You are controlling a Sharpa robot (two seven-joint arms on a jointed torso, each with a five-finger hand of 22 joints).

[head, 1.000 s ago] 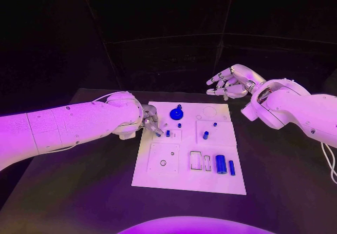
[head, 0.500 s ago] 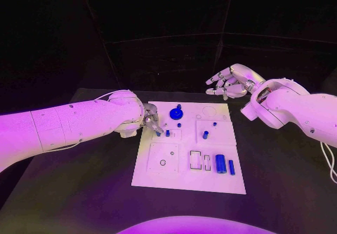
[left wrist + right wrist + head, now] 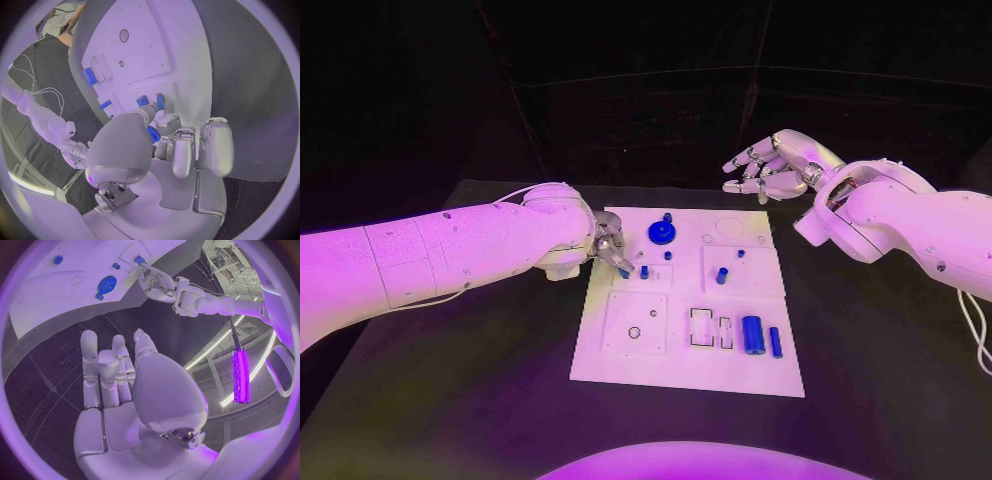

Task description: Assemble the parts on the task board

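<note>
On the left, the left robot hand is lowered over the left edge of the task board, its fingers drawn together above a small blue peg. In the left wrist view the fingertips are bunched close around a small blue piece, and the hand appears to pinch it, though whether this piece is already seated in the board cannot be told. Moving rightward across the white board, which lies in the middle of the black desk, a blue gear sits near the far edge with a small blue stud just beyond it, and two more small blue pegs stand near the centre, one beside the left hand's work and another further right. Toward the near right, a larger blue cylinder and a slim blue bar lie flat, just beside two open rectangular slots, and a round recess on the near left stands unfilled. Judging from this, assembly seems only partly done: some pegs and the gear look placed, while the cylinder, the bar and several recesses seem left to do. On the far right, the right robot hand hovers beyond the board's far corner, well apart from it, fingers spread and holding nothing.
</note>
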